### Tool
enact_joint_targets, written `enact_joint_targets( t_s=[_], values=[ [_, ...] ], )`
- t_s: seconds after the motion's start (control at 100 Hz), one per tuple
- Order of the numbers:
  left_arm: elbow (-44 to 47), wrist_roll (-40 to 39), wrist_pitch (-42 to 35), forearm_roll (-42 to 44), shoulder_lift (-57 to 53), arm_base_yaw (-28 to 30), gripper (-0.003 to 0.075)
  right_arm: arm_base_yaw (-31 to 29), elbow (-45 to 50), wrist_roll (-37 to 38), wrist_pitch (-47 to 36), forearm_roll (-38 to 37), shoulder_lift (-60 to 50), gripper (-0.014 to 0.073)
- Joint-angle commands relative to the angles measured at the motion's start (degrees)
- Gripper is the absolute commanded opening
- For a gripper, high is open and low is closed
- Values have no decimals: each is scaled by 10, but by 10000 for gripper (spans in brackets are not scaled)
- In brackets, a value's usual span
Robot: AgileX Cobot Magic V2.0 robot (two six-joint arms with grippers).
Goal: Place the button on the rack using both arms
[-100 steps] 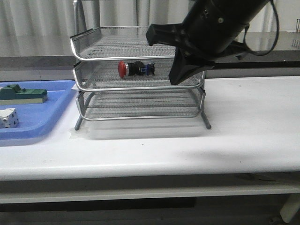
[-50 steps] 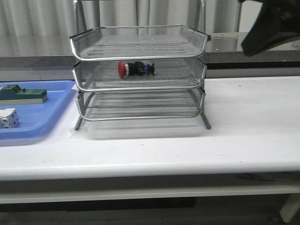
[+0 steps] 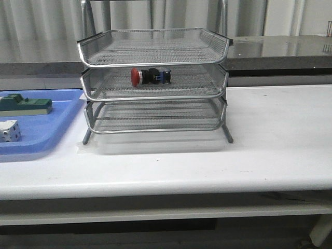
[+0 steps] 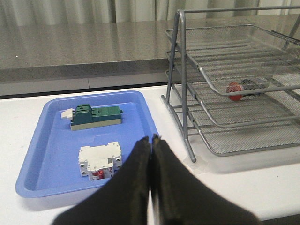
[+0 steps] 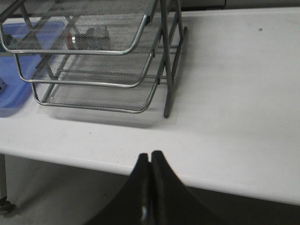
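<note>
Red-capped button (image 3: 149, 76) lies on its side in the middle tier of the rack (image 3: 153, 83), so placement looks done; left tool (image 4: 151, 140) and right tool (image 5: 150, 155) are closed, empty, well clear.

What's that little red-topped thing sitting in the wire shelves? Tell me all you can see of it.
It is the button, a small push-button switch: a round red cap, a short black cylindrical body and a blue block at the back. It looks like plastic. It lies on its side on the mesh floor of the middle tier of the rack, toward the left, red cap pointing left in the front view. Only the mesh touches it; neither end effector is near it.
</note>
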Motion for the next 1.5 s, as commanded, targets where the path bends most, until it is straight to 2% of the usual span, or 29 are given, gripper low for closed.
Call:
enact_joint_targets(
  t_s=[0.0,0.2,1.0,1.17,1.32,1.49],
  values=[
    [-17,-5,-47,-5,4,3,-21,-4,-8,-4,-30,-3,-41,-57],
    [-17,-5,-47,-5,4,3,-21,-4,-8,-4,-2,-3,-85,-57],
    [-17,-5,-47,-5,4,3,-21,-4,-1,-4,-8,-17,-96,-57],
    [-17,-5,-47,-5,4,3,-21,-4,42,15,-52,-68,-141,-57],
    [-17,-5,-47,-5,4,3,-21,-4,103,62,-98,-114,-200,-57],
    [-17,-5,-47,-5,4,3,-21,-24,170,83,-140,-131,-264,-57]
  ],
)
